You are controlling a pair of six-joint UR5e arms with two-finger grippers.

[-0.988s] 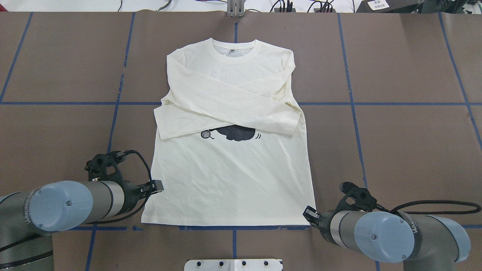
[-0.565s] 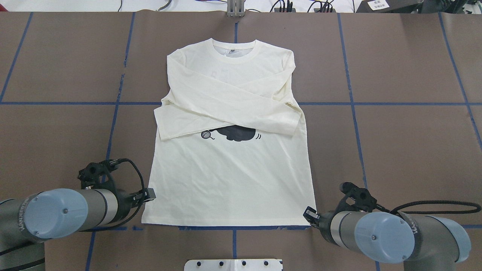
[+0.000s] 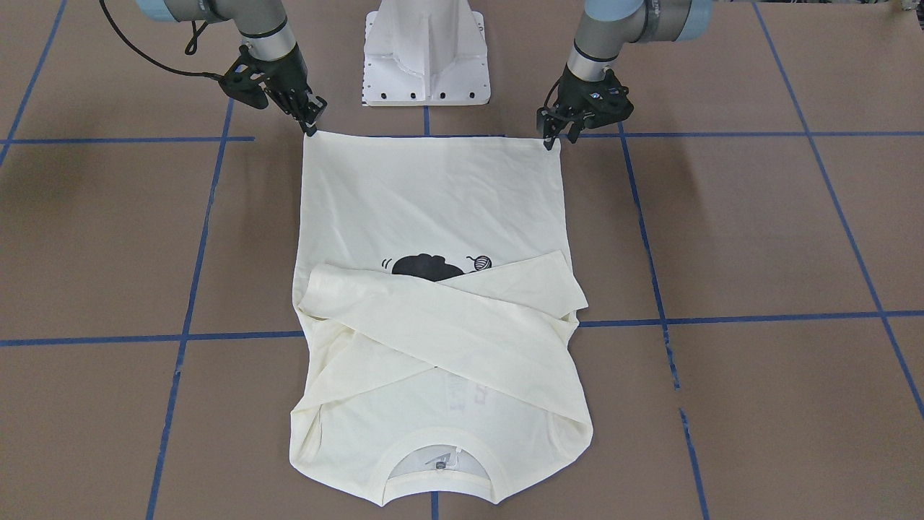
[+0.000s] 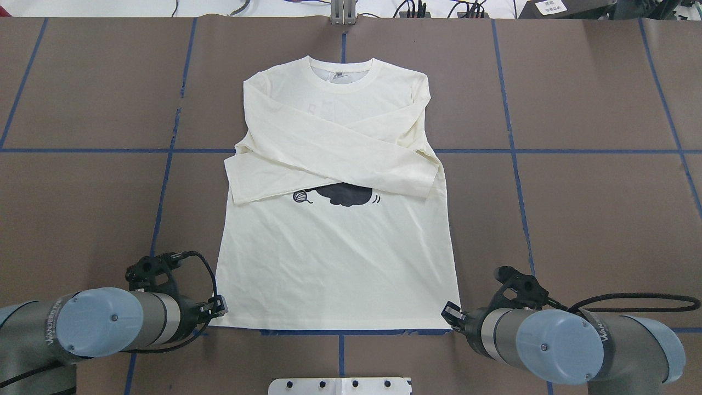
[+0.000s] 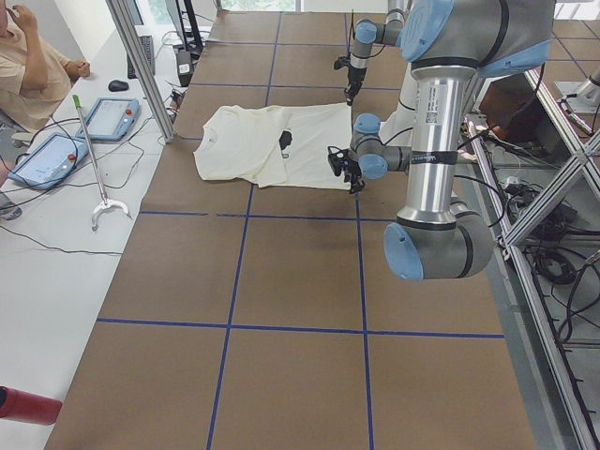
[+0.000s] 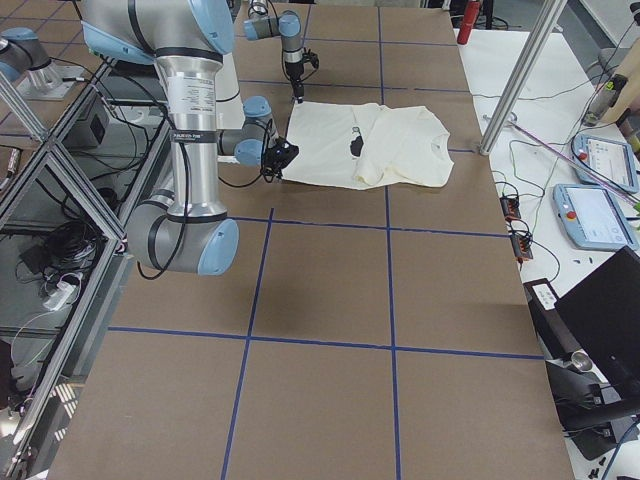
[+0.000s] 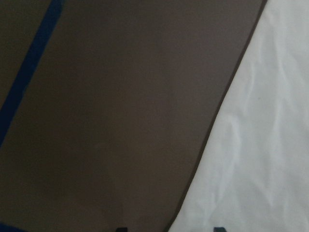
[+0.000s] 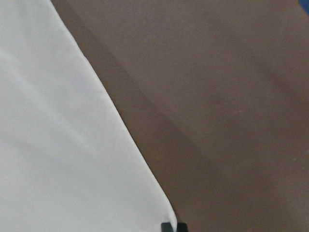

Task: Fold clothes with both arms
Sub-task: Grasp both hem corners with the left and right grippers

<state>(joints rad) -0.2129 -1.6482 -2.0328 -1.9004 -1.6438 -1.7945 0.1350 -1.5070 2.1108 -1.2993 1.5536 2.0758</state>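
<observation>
The cream T-shirt [image 4: 340, 263] lies flat and face up on the brown table, its collar [image 4: 343, 74] at the far end. Both sleeves are crossed over the chest and hide most of the black cat print [image 4: 343, 195]. My left gripper [image 4: 219, 307] is low at the hem's left corner and open. In the left wrist view its tips straddle the shirt's side edge [image 7: 260, 145]. My right gripper [image 4: 449, 311] sits at the hem's right corner. Its tips are pressed together at the cloth's corner [image 8: 58, 145] in the right wrist view, so it is shut on the hem.
The white pedestal base [image 3: 426, 50] stands just behind the hem between the arms. Blue tape lines [image 4: 164, 181] grid the table. In the exterior left view a person [image 5: 28, 66], two tablets [image 5: 52, 159] and a grabber tool [image 5: 94, 169] are on the white bench beyond the far edge.
My left gripper has slid back along the shirt's left edge toward the robot, down to the hem corner. The right arm and the shirt have stayed put.
</observation>
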